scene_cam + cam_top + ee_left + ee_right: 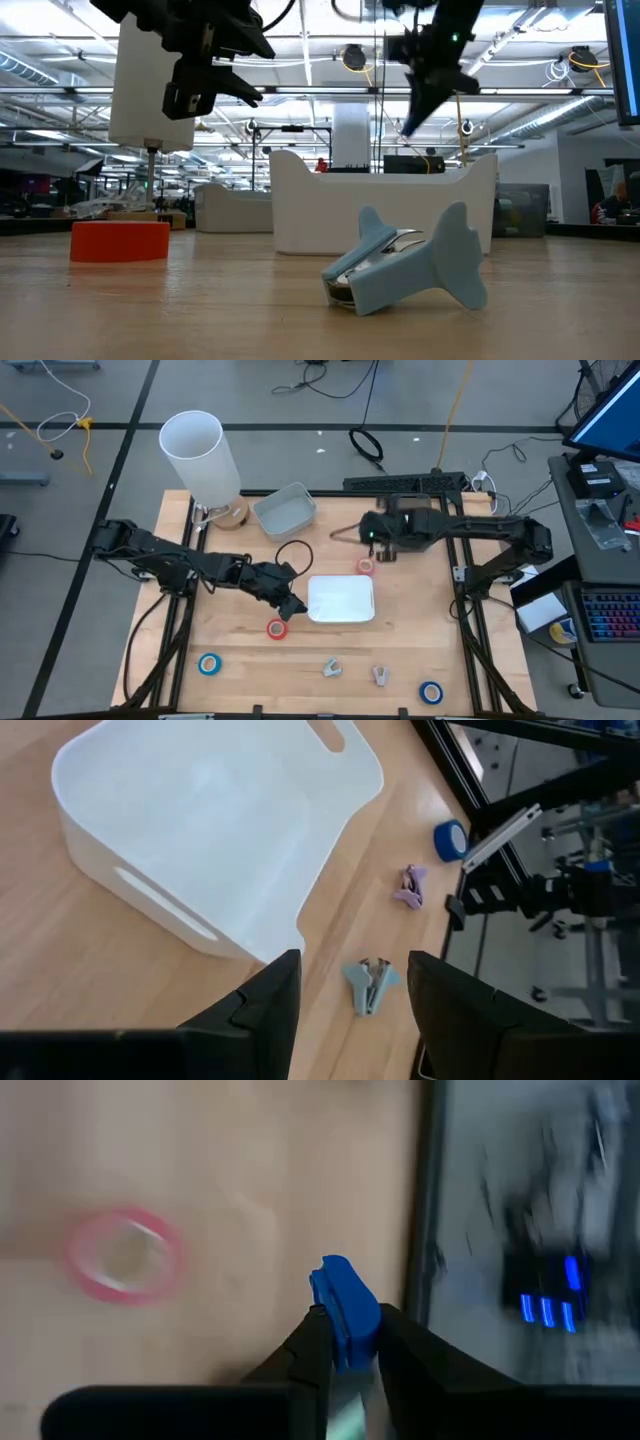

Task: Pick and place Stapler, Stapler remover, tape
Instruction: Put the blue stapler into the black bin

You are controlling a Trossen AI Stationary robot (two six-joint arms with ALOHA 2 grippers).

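- Tape rolls lie scattered on the wooden counter [180, 660]: a red ring [276, 628] just left of the white rectangular plastic bin [341, 599], a pale red one [365, 566] at the bin's far edge, and blue rings [209, 664] near the front.
- Right pincer [345, 1342] hangs beyond the bin's far right corner, clenched on a small blue plastic piece [345, 1312], probably to drop it inside; what that piece is cannot be made out.
- Left pincer [345, 995] hovers released over the bin's near left corner, with the blue-grey winged staple remover [371, 986] showing between its fingers.
- Bin contents are hidden in the low view.
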